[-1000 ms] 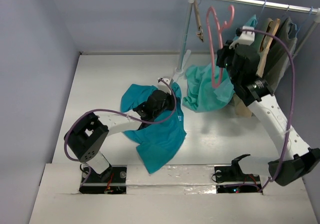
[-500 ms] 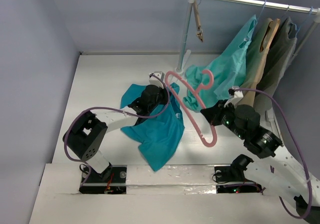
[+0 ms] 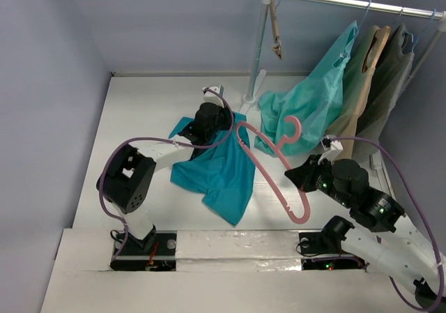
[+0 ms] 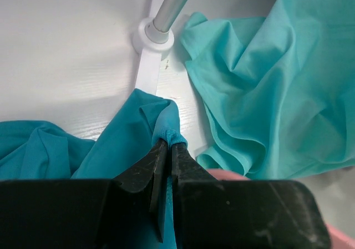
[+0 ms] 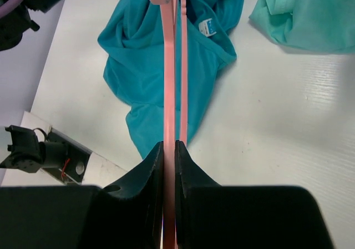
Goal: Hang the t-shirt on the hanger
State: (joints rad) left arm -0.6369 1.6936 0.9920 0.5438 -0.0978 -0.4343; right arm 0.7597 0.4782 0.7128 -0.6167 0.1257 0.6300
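- The t-shirt (image 3: pixel 216 173) lies crumpled on the white tabletop (image 3: pixel 139 132) at the centre of the top view, spreading from below the rail post (image 3: pixel 259 48) down toward the lower edge.
- The left end effector (image 4: pixel 168 149) sits at the shirt's upper edge. Its fingers are pressed together on a small raised fold of the teal cloth, just in front of the post's round foot (image 4: pixel 155 35).
- The hanger (image 5: pixel 168 66) is clamped in the right end effector (image 5: pixel 169 149), whose two fingers close tightly on the thin pink frame.
- In the top view the hanger is held off the rail, slanting from the right arm at lower right up to the shirt's right edge, its hook (image 3: pixel 293 128) curling toward the mint-green garment (image 3: pixel 313 104).
- From the right wrist view the pink frame runs straight up the frame, crossing over the shirt near its neck opening, where a small label (image 5: pixel 208 27) shows.
- Whether the hanger touches the shirt cannot be told.
- The mint-green garment hangs from the rail (image 3: pixel 348 3) at upper right and pools on the tabletop just right of the shirt.
- Tan (image 3: pixel 364 76) and olive (image 3: pixel 391 62) garments hang further right on the rail.
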